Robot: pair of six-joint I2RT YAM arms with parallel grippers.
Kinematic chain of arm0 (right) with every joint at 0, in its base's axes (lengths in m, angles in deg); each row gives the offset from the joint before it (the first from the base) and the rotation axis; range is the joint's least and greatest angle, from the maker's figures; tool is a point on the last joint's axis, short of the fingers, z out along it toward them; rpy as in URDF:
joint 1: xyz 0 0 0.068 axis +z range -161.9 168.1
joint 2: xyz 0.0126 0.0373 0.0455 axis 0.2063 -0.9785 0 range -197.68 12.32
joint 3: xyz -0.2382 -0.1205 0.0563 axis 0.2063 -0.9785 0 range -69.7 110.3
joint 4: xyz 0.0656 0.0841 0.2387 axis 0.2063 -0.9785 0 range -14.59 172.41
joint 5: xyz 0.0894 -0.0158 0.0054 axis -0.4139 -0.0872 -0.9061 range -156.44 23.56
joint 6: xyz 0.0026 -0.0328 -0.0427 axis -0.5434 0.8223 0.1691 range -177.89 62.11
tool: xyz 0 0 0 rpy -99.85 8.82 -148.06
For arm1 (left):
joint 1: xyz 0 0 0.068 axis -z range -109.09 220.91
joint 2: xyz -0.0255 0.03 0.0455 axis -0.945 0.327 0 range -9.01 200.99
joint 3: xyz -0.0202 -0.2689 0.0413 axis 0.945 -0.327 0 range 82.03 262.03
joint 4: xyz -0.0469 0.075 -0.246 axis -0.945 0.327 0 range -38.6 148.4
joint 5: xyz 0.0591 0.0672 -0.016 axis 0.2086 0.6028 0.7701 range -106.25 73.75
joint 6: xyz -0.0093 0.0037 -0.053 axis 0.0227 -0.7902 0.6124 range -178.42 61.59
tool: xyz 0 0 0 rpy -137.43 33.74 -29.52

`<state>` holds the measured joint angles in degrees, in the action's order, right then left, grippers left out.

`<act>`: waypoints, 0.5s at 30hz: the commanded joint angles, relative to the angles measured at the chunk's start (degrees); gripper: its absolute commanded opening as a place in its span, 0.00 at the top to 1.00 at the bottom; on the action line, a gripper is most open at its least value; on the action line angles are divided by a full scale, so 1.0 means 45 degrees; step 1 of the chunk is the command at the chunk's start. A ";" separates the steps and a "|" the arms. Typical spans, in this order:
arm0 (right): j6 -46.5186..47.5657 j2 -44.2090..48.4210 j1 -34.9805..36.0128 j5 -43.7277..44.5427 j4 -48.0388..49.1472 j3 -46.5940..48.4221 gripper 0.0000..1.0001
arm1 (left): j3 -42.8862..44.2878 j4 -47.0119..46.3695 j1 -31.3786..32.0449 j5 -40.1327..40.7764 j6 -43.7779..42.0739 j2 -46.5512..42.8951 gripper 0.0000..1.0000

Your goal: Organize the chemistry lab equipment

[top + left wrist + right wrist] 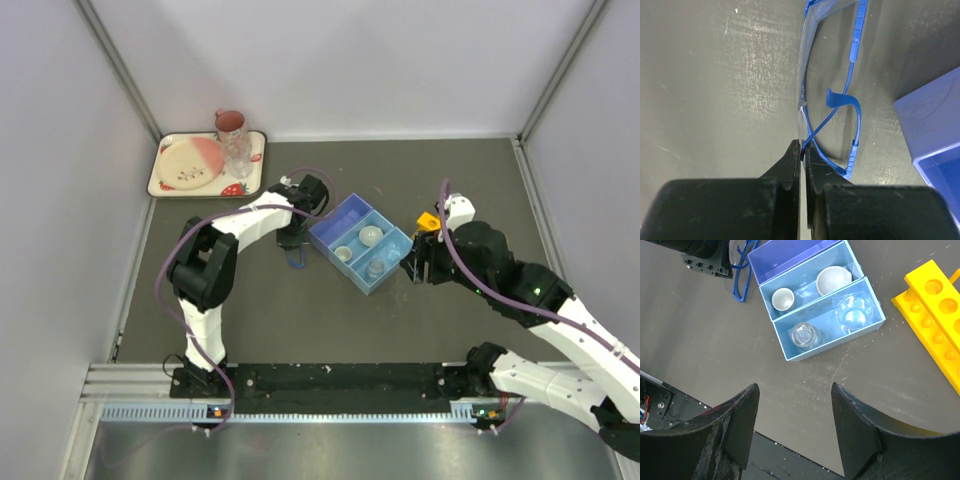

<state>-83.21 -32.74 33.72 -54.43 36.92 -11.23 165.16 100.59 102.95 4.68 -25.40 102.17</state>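
Blue-rimmed clear plastic goggles (pixel 827 75) lie on the dark grey table (pixel 715 100), just beside the left corner of the blue divided plastic tray (pixel 935 115). My left pincer (pixel 802 152) is squeezed fully together on them. Its tips nip the thin blue side arm where it crosses the lens edge.

I judge them light and springy. The arm will flex, and from so small a bite the frame may swing or twist. The plastic is smooth, so it could slide out. A hold nearer the hinge or across the nose bridge would be steadier. The lens looks easy to scratch, so I'd lift rather than drag.

My right pincer (pixel 795 386) hangs wide apart and empty over the table, near the tray's other side.
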 commanded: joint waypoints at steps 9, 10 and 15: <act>-0.0018 -0.0260 0.0095 0.0007 0.0422 0.0110 0.40 | 0.1680 0.2309 -0.0028 0.2068 -0.0656 -0.1463 1.00; 0.0002 -0.0299 0.0115 0.0026 0.0423 0.0168 0.40 | 0.2069 0.2408 -0.0028 0.2068 -0.0773 -0.1695 1.00; 0.0099 -0.0631 0.0095 0.0007 0.0481 0.0384 0.40 | 0.3008 0.2546 0.0030 0.1874 -0.2178 -0.2341 1.00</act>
<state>-83.16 -34.88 33.75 -54.52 37.00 -11.23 173.64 109.75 102.92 11.37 -29.64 97.67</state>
